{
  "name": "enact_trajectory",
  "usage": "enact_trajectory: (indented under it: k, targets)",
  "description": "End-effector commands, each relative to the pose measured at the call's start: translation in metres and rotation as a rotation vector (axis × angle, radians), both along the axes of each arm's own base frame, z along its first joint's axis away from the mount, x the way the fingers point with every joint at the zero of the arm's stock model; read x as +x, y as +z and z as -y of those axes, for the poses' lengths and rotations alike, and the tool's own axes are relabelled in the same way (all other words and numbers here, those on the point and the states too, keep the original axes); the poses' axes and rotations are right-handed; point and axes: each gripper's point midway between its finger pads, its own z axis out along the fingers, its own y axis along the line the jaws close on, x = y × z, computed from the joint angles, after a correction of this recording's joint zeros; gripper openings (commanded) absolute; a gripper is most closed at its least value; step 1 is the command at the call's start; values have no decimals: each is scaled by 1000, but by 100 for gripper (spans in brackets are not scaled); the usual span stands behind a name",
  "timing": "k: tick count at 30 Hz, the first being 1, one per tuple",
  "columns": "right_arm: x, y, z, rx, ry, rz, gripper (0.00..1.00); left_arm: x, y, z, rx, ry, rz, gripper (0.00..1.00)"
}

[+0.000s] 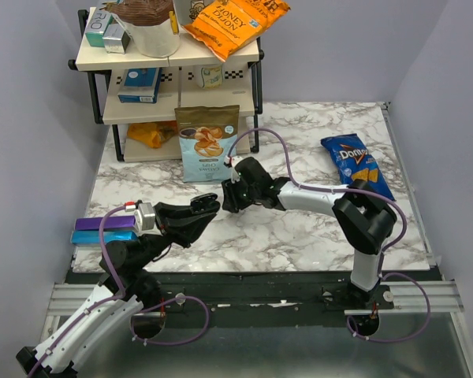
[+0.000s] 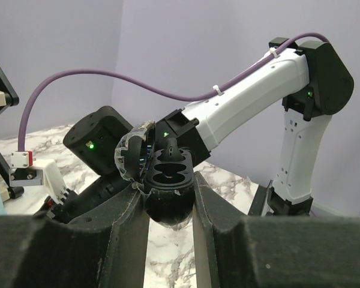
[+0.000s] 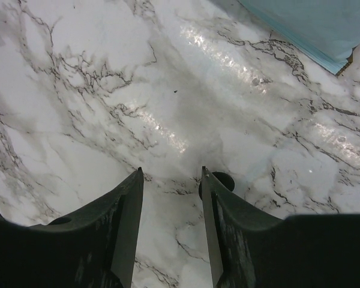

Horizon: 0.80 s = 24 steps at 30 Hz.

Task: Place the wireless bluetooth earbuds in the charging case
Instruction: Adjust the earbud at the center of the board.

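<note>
My left gripper [image 2: 170,198] is shut on the black charging case [image 2: 168,207], held off the table with its lid [image 2: 132,155] swung open to the left. Two oval wells show in the case's top, and a small dark bump at its far end is unclear. In the right wrist view one black earbud [image 3: 222,180] lies on the marble, just outside the right finger and partly hidden by it. My right gripper [image 3: 171,175] hangs open low over the table, with only bare marble between its fingers. From above, both grippers [image 1: 209,205] [image 1: 228,198] nearly meet mid-table. A second earbud is not visible.
A pale blue snack bag [image 1: 207,142] stands behind the grippers, in front of a shelf rack [image 1: 169,59] loaded with boxes and an orange bag. A blue Doritos bag [image 1: 355,165] lies at the right. A purple and blue box [image 1: 102,229] sits at the left edge.
</note>
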Motion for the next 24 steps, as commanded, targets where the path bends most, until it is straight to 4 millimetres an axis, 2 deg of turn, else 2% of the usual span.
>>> enact_trajectory:
  k: [1,8,19,24]
  targets:
    - [-6,-18,-5,-18,9,-47,52,-6,2,2,-11,-27,10,0]
    - [-5,-35,10,-82,-43,-60,52,-5,2,1,-11,-27,7,0]
    - [-4,-42,32,-154,-99,-36,52,-5,1,2,-12,-27,6,0]
    - [-2,-39,40,-170,-125,-14,52,-5,1,3,-10,-29,5,0]
